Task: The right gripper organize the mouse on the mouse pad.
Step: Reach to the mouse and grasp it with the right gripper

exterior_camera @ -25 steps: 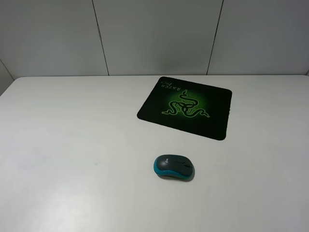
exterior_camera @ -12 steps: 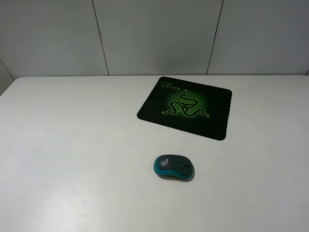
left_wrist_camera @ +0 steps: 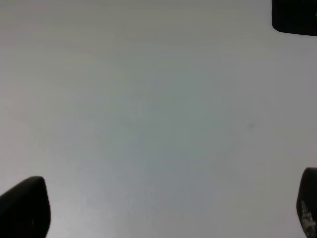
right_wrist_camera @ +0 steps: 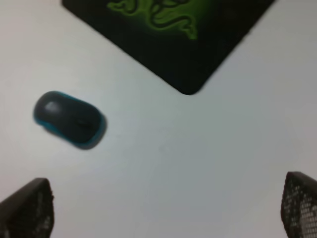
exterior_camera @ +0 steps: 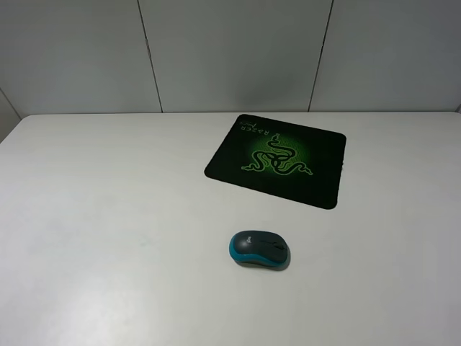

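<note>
The mouse point(exterior_camera: 259, 249), dark grey on top with teal sides, lies on the white table in front of the mouse pad point(exterior_camera: 277, 158), apart from it. The pad is black with a green snake logo and lies flat toward the back of the table. No arm shows in the exterior high view. In the right wrist view the mouse point(right_wrist_camera: 69, 119) and a corner of the pad point(right_wrist_camera: 183, 44) lie below my right gripper point(right_wrist_camera: 166, 208), whose black fingertips point(right_wrist_camera: 27, 208) stand wide apart and empty. My left gripper point(left_wrist_camera: 166, 210) is open and empty over bare table.
The white table point(exterior_camera: 108, 216) runs to a grey panelled wall point(exterior_camera: 230, 50) at the back. A dark object's corner point(left_wrist_camera: 294, 17) shows at the edge of the left wrist view.
</note>
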`<state>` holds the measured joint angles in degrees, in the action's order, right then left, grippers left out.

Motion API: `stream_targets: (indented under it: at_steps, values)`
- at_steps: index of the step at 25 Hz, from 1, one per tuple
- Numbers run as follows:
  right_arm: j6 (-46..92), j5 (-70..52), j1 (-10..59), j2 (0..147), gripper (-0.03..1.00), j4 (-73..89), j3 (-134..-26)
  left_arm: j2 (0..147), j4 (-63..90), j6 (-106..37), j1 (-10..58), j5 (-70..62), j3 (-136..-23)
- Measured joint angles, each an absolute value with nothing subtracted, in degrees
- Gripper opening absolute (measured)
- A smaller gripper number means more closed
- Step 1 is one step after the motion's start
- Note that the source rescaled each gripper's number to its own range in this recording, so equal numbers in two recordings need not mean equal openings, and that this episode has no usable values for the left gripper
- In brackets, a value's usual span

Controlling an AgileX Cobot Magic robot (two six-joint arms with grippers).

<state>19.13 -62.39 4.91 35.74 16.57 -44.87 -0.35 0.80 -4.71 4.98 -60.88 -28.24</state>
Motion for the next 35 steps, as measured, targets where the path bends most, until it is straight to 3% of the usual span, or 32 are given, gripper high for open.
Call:
stream_targets:
  at_steps: [17,28,35]
  values:
    - [20.0,-57.2,33.9,63.5,1.0,10.7,-52.8,-0.3,0.9,-4.7,5.0,-60.9,-28.2]
    - [23.2,-48.2,45.3,78.4,1.0,10.3,-53.2,-0.3,0.9,-4.7,5.0,-60.9,-28.2]
    - [24.7,-42.5,48.5,86.1,1.0,10.3,-53.2,-0.3,0.9,-4.7,5.0,-60.9,-28.2]
